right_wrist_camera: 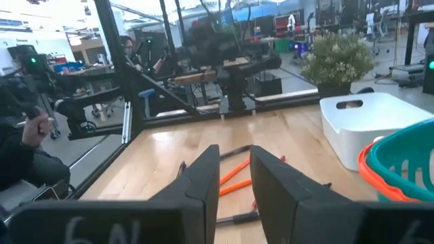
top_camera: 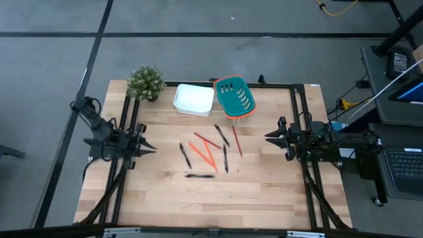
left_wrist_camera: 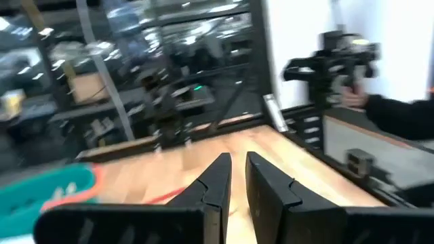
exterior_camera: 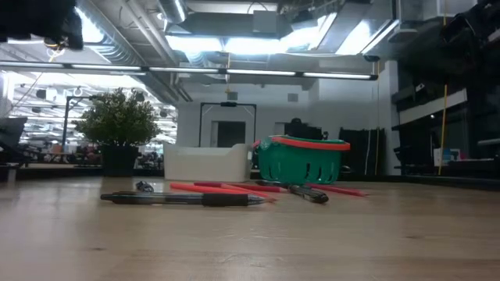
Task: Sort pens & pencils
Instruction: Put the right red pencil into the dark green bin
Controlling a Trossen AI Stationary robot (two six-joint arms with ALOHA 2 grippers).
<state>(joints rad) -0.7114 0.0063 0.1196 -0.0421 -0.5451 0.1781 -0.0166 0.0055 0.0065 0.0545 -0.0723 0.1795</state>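
Several black pens (top_camera: 199,176) and orange-red pencils (top_camera: 203,153) lie flat and scattered on the middle of the wooden table. In the low view one pen (exterior_camera: 183,198) lies nearest, with pencils (exterior_camera: 226,188) behind it. My left gripper (top_camera: 151,147) hovers at the table's left side, pointing toward the sticks. My right gripper (top_camera: 268,137) hovers at the right side, facing them. Both are empty, each with a narrow gap between its fingers, as their own wrist views show: the left gripper (left_wrist_camera: 237,169) and the right gripper (right_wrist_camera: 234,163). The right wrist view also shows the pencils (right_wrist_camera: 234,173) ahead.
A white tray (top_camera: 193,98) and a teal basket with an orange rim (top_camera: 234,97) stand side by side at the table's far edge, with a potted plant (top_camera: 145,82) at the far left corner. Black frame rails run along both sides. A person's sleeve (left_wrist_camera: 400,115) shows beyond the table.
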